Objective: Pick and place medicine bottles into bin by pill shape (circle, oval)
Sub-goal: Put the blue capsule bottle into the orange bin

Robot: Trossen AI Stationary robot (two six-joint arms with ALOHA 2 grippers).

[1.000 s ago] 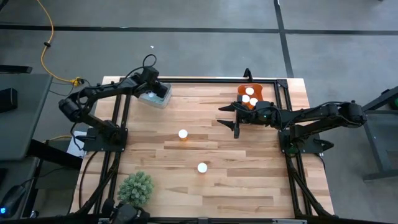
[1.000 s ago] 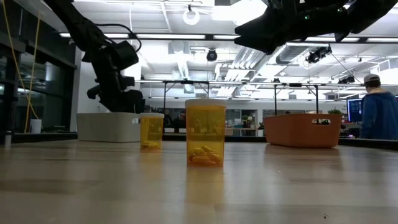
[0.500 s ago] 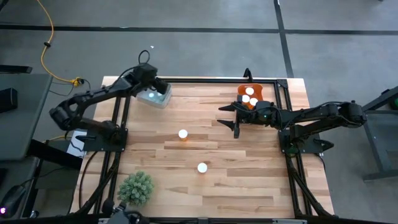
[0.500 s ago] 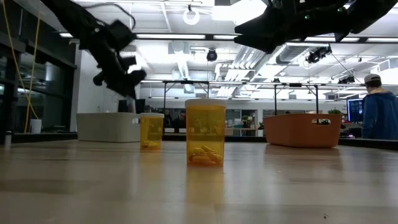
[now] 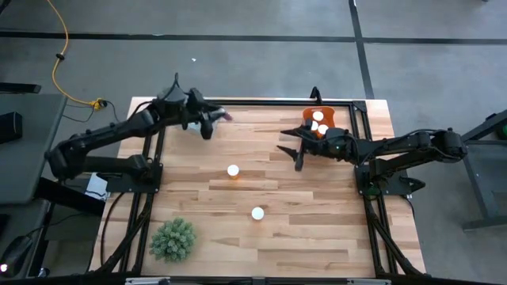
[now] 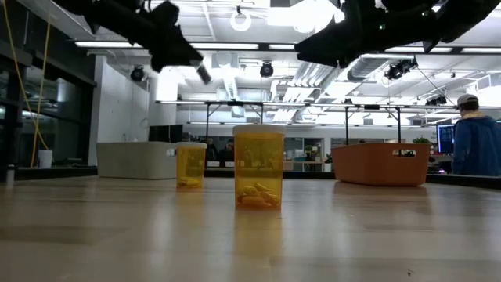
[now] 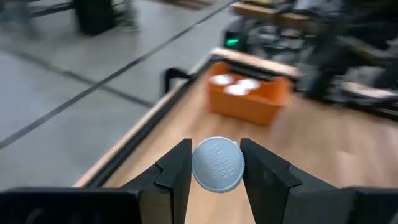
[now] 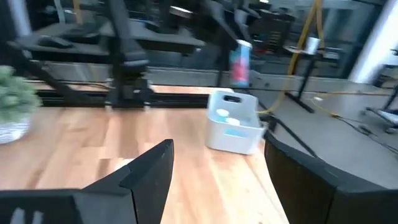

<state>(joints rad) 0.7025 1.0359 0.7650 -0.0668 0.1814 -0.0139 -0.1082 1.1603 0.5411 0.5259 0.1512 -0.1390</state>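
Sorting is under way but unfinished. The left gripper (image 7: 214, 163), raised above the bench's (image 5: 317, 237) far-left corner, has its fingers closed on a white-capped bottle (image 7: 217, 163) that seems to be a pill bottle, though motion blur hides its body. The right gripper (image 5: 295, 150) hovers empty, fingers wide apart, beside the orange bin (image 5: 305, 125), which holds at least three capped bottles (image 5: 318, 116). Two medicine bottles (image 5: 233, 170) wait mid-bench; the white bin (image 8: 234, 122) holds some.

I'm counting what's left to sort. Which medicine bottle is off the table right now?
The one clamped in the left gripper, its white cap showing between the fingers. The other two loose bottles stand on the table.
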